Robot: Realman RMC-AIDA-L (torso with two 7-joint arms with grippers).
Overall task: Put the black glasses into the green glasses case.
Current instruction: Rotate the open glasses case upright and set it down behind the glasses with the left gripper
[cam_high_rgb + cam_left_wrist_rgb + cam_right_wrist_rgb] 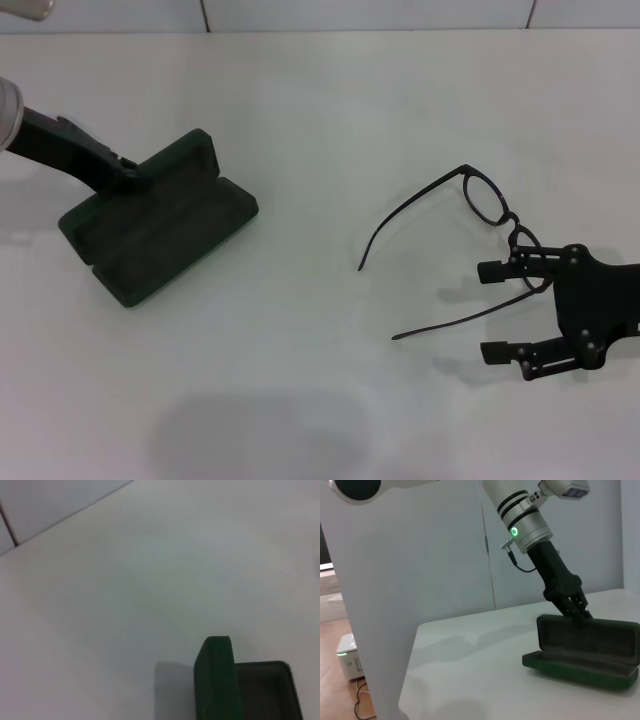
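Observation:
The green glasses case (165,225) lies open at the left of the white table, dark lining showing. My left gripper (132,177) is at the lid's far edge and looks shut on it; the right wrist view shows its fingers (576,609) pinching the upright lid of the case (587,645). The case's corner also shows in the left wrist view (215,680). The black glasses (487,198) lie unfolded at the right, temple arms pointing left. My right gripper (490,311) is open just right of them, one temple arm lying below its fingers, not held.
The white table (320,100) stretches between the case and the glasses. A tiled wall runs along its far edge. In the right wrist view a white panel (410,580) and a small device (350,657) on the floor stand beyond the table.

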